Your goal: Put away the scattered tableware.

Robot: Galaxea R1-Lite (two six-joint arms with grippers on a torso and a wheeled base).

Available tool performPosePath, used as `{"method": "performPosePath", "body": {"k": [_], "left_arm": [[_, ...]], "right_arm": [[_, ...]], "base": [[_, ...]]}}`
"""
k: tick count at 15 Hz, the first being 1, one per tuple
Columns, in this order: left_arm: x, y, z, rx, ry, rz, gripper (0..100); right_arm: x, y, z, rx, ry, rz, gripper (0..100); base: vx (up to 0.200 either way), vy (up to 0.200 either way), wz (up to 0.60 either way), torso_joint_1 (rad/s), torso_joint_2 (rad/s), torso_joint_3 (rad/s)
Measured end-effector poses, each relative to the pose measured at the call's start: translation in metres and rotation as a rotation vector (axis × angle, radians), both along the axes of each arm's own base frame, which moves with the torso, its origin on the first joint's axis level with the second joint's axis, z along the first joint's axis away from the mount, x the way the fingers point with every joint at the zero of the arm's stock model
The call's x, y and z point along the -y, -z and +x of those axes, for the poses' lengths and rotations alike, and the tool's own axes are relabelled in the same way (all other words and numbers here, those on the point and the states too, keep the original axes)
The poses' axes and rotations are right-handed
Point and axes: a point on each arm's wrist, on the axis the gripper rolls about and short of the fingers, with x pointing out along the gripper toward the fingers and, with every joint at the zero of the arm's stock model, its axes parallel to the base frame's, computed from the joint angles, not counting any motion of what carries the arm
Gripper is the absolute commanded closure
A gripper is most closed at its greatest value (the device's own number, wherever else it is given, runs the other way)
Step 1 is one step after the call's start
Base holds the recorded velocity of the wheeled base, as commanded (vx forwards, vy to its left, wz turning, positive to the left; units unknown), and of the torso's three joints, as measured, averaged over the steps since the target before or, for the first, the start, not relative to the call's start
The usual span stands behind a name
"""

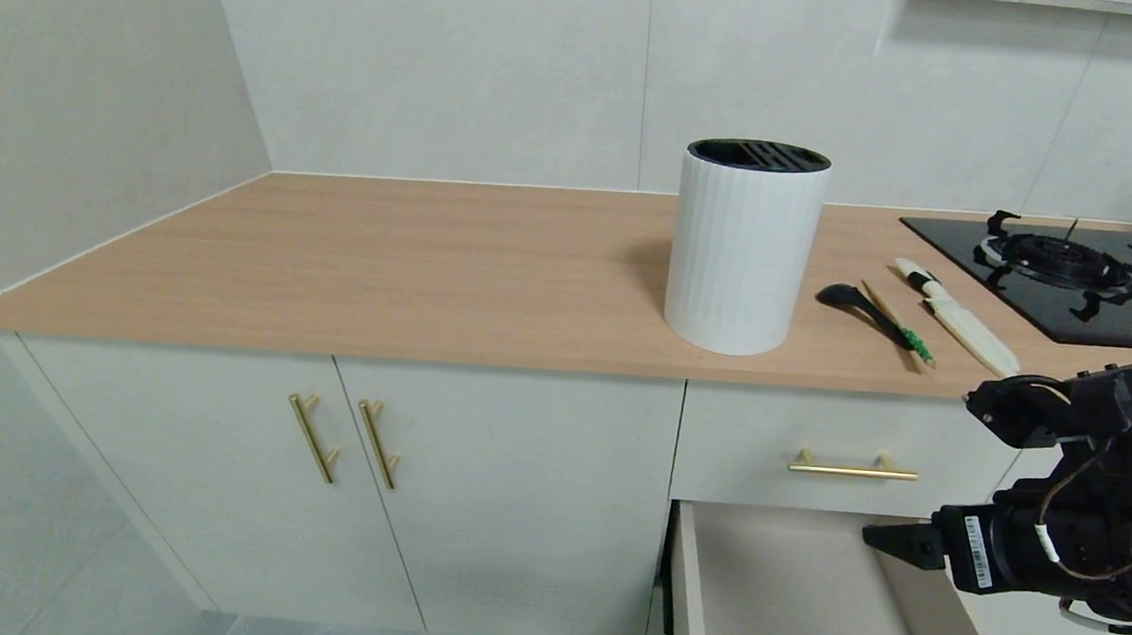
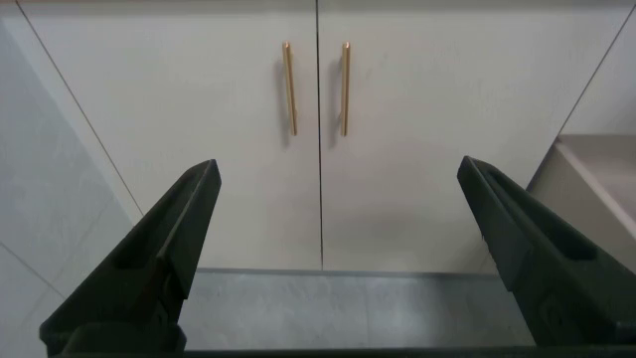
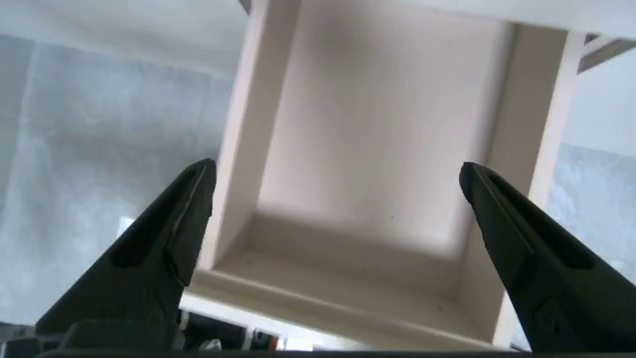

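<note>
Above the open drawer point(image 3: 378, 119), the right gripper point(image 3: 336, 174) hangs with its fingers spread wide, holding nothing. Facing the two cabinet doors point(image 2: 199, 119) with brass handles, the left gripper point(image 2: 338, 169) is likewise spread wide and holds nothing. On the wooden countertop point(image 1: 430, 268), a black spoon point(image 1: 844, 296), a thin wooden stick point(image 1: 878, 298) and a white knife point(image 1: 959, 325) lie side by side between the white ribbed utensil holder point(image 1: 741, 260) and the gas hob point(image 1: 1058, 267).

On the bench point(image 1: 380, 265), a holder point(image 1: 745, 255) stands left of a ladle point(image 1: 838, 296), chopsticks point(image 1: 876, 297) and a knife point(image 1: 955, 317). The hob point(image 1: 1058, 267) sits far right. Below, an open drawer point(image 1: 785, 602) juts near, right of the cupboard doors point(image 1: 354, 502).
</note>
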Motion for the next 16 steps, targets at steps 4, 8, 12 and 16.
{"method": "performPosePath", "body": {"k": [4,8,12,16], "left_arm": [[0.0,0.0,0.0,0.0,0.0,0.0,0],[0.0,0.0,0.0,0.0,0.0,0.001,0],[0.0,0.0,0.0,0.0,0.0,0.0,0],[0.0,0.0,0.0,0.0,0.0,0.0,0]], "right_arm": [[-0.002,-0.021,0.007,0.093,0.025,-0.013,0],[-0.005,-0.089,0.039,0.245,0.093,0.035,0],[0.01,-0.092,0.073,0.239,0.197,0.032,0],[0.02,-0.073,0.112,0.301,0.316,0.0,0]], "base": [[0.0,0.0,0.0,0.023,-0.05,-0.03],[0.0,0.0,0.0,0.0,0.0,0.0],[0.0,0.0,0.0,0.0,0.0,0.0],[0.0,0.0,0.0,0.0,0.0,0.0]]}}
